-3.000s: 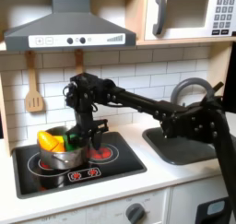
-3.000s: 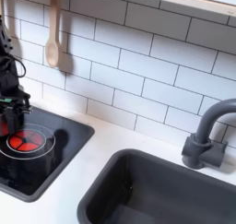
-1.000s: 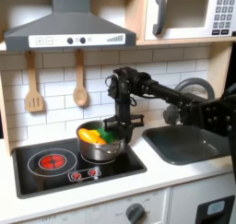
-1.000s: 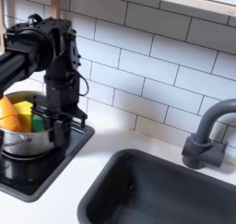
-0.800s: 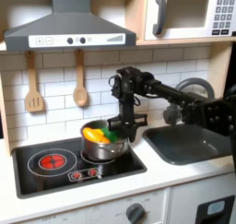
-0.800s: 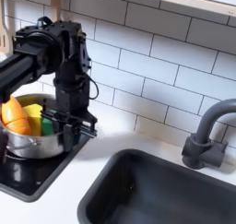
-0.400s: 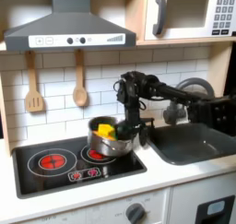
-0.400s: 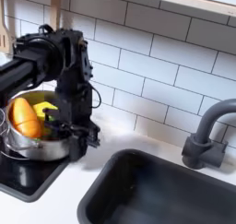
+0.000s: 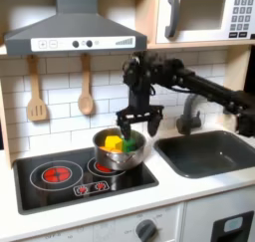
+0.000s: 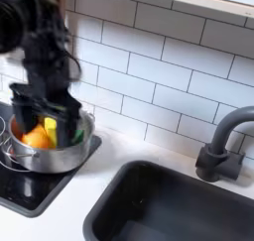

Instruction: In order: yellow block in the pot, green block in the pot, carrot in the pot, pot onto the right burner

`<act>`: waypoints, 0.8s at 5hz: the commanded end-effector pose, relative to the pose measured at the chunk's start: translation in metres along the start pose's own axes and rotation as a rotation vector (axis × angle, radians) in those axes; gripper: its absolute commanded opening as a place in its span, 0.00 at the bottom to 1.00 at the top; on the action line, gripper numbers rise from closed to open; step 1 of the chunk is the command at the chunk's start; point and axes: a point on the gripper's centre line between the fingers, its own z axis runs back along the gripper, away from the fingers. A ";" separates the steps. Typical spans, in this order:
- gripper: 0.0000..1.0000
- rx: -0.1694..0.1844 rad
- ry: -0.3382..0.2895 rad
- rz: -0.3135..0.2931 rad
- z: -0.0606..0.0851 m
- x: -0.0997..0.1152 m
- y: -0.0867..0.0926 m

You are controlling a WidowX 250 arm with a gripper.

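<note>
Hovering over the pot [image 9: 118, 151] — gripper [image 9: 140, 121] spread open; holding nothing.

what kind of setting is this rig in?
Looks like a toy play kitchen. Cues: a black cooktop with red-ringed burners under a range hood, a microwave above, and a dark sink with faucet set against white tile. A steel pot sits on the cooktop.
</note>
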 end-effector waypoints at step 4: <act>1.00 0.064 -0.494 0.112 0.106 0.000 0.025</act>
